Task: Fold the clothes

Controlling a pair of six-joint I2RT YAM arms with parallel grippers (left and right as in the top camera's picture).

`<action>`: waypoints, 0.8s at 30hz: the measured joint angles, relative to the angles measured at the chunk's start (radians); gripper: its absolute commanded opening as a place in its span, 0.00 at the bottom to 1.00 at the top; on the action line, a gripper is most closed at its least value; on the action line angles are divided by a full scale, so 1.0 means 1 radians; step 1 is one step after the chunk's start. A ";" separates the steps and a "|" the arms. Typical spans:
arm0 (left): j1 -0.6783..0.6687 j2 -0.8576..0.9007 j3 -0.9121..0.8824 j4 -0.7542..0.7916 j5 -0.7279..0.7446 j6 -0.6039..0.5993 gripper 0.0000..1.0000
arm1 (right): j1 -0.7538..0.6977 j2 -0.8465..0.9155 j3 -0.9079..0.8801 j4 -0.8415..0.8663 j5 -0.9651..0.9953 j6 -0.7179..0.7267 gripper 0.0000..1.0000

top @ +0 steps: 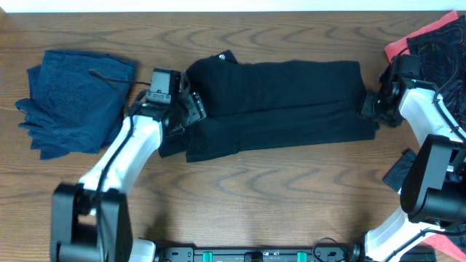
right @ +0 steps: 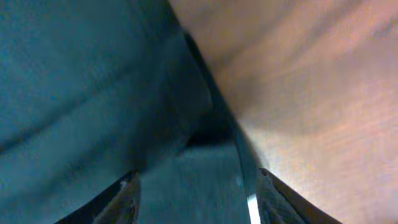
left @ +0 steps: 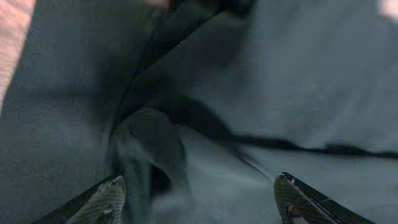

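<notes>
A long black garment (top: 280, 102) lies folded lengthwise across the middle of the table, a small white logo (top: 222, 56) at its top left corner. My left gripper (top: 194, 109) sits over its left end. In the left wrist view the left gripper (left: 199, 194) is open, its fingers wide apart above a raised crease of black cloth (left: 152, 143). My right gripper (top: 367, 106) is at the garment's right end. In the right wrist view the right gripper (right: 199, 196) is open, with the cloth's edge (right: 205, 112) lying between its fingers and bare wood beside it.
A crumpled dark-blue garment (top: 73, 102) lies at the far left. A coral-red piece (top: 397, 48) and a black-patterned one (top: 440, 47) are piled at the back right corner. Brown wooden table (top: 291, 196) shows in front of the black garment.
</notes>
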 measured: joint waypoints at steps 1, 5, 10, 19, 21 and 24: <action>-0.008 -0.017 0.000 -0.003 0.000 0.009 0.78 | 0.000 0.000 0.000 -0.023 0.000 0.000 0.57; -0.079 -0.028 0.000 -0.015 0.003 0.056 0.78 | 0.000 0.000 -0.003 -0.049 0.001 0.000 0.57; -0.164 0.016 0.000 -0.022 0.005 0.086 0.77 | 0.000 0.000 -0.045 -0.042 0.001 0.000 0.57; -0.269 0.089 0.000 -0.076 0.032 0.126 0.72 | 0.000 0.007 -0.066 -0.040 0.002 0.000 0.57; -0.281 0.090 0.000 -0.071 0.034 0.138 0.69 | 0.000 0.007 -0.066 -0.039 0.001 0.000 0.57; -0.298 0.097 0.000 -0.065 0.034 0.154 0.68 | 0.000 0.007 -0.066 -0.037 0.000 0.000 0.57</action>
